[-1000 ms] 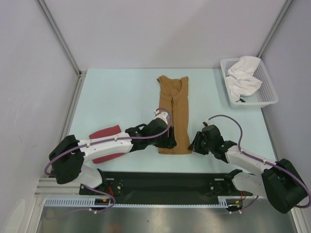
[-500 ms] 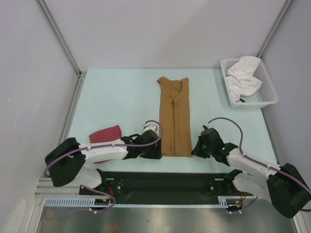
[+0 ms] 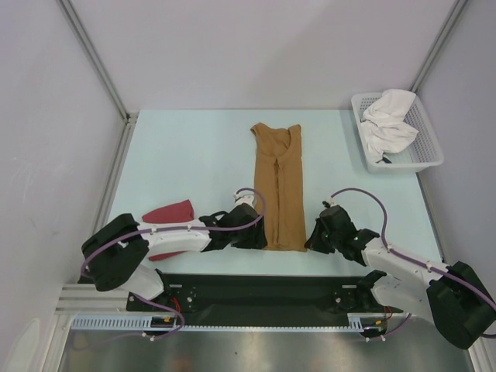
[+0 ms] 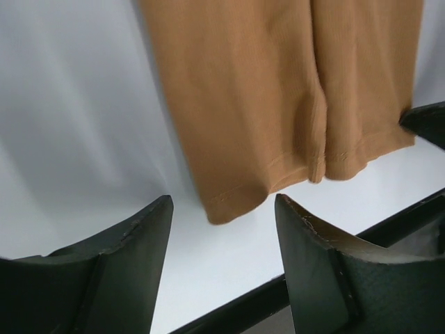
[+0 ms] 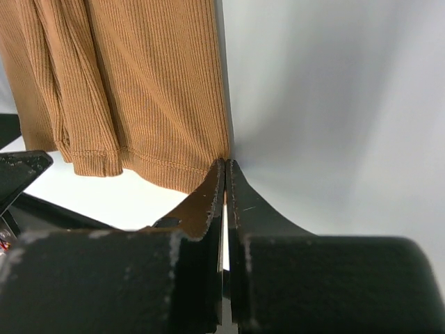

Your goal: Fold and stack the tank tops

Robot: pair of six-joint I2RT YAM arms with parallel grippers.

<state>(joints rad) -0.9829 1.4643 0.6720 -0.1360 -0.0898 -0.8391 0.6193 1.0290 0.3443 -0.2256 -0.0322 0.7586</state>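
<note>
Tan top (image 3: 279,186) lies flat; red top (image 3: 170,211) sits well left of it. Right gripper (image 5: 226,164) pinched shut at its right hem corner, catch uncertain. Left gripper (image 4: 222,202) gapes empty before the left corner. It should bite both layers, then lift level.

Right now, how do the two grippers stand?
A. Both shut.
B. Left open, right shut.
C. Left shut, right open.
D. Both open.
B: the left gripper has its jaws apart just short of the tan top, while the right gripper has its jaws pressed together at the top's hem corner.
</note>
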